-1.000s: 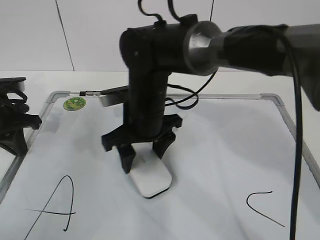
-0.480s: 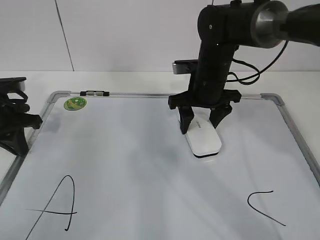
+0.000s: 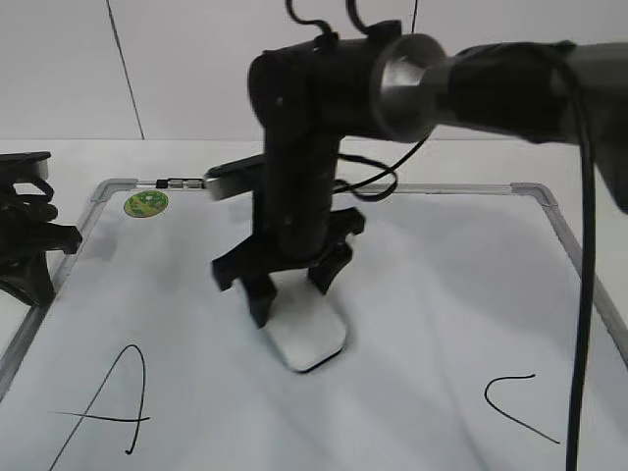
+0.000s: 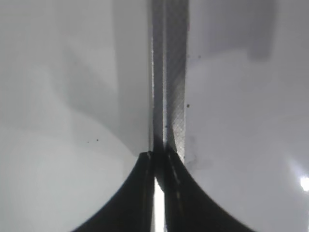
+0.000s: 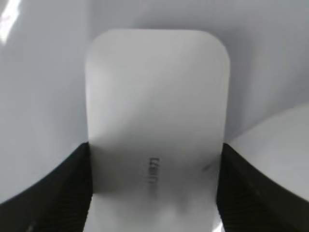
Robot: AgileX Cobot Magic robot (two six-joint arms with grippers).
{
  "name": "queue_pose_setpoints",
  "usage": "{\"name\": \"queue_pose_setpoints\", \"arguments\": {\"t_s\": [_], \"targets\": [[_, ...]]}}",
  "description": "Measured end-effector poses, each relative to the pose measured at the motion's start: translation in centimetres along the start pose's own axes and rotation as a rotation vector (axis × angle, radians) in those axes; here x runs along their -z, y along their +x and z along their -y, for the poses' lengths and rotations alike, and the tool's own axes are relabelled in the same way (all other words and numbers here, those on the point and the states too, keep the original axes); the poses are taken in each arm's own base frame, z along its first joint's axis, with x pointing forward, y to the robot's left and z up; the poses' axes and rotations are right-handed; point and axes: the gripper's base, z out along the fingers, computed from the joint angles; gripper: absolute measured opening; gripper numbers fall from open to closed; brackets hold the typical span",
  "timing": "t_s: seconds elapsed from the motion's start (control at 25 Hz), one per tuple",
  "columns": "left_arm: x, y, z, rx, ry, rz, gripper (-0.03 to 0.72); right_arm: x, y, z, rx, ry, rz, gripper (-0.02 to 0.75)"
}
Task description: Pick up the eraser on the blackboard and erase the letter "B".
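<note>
The white eraser (image 3: 310, 339) lies flat on the blackboard (image 3: 442, 285), a white board with a silver frame. My right gripper (image 3: 294, 294) is shut on the eraser, one finger on each long side. The right wrist view shows the eraser (image 5: 157, 121) filling the space between the two black fingers (image 5: 154, 188). No letter "B" shows on the board; the area between the "A" (image 3: 108, 407) and the "C" (image 3: 520, 402) is bare white. My left gripper (image 4: 158, 193) is shut and empty, over the board's left frame edge (image 4: 169, 77); it also shows at the exterior view's left edge (image 3: 29, 245).
A small round green magnet (image 3: 146, 203) sits at the board's top left corner. A small clip (image 3: 182, 183) sits on the top frame. The right arm's thick black body and cables span the upper right of the exterior view.
My right gripper has swept the eraser from the board's upper right back to the lower middle, close to where it was a second ago. The left arm has not moved.
</note>
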Motion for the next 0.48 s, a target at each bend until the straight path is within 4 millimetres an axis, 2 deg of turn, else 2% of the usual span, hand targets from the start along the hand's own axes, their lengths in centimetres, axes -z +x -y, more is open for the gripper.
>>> {"name": "queue_pose_setpoints", "arguments": {"t_s": [0.04, 0.2, 0.32, 0.48], "targets": [[0.0, 0.0, 0.0, 0.000, 0.000, 0.000, 0.016, -0.1, 0.3, -2.2, 0.040, -0.035, -0.008, 0.528], [0.0, 0.0, 0.0, 0.000, 0.000, -0.002, 0.016, -0.2, 1.3, -6.1, 0.139, -0.063, -0.014, 0.528], [0.0, 0.0, 0.0, 0.000, 0.000, -0.004, 0.016, -0.3, 1.5, -6.9, 0.170, -0.046, -0.013, 0.528], [0.0, 0.1, 0.0, 0.000, 0.000, -0.006, 0.016, -0.3, 1.2, -6.0, 0.146, -0.014, -0.007, 0.528]]}}
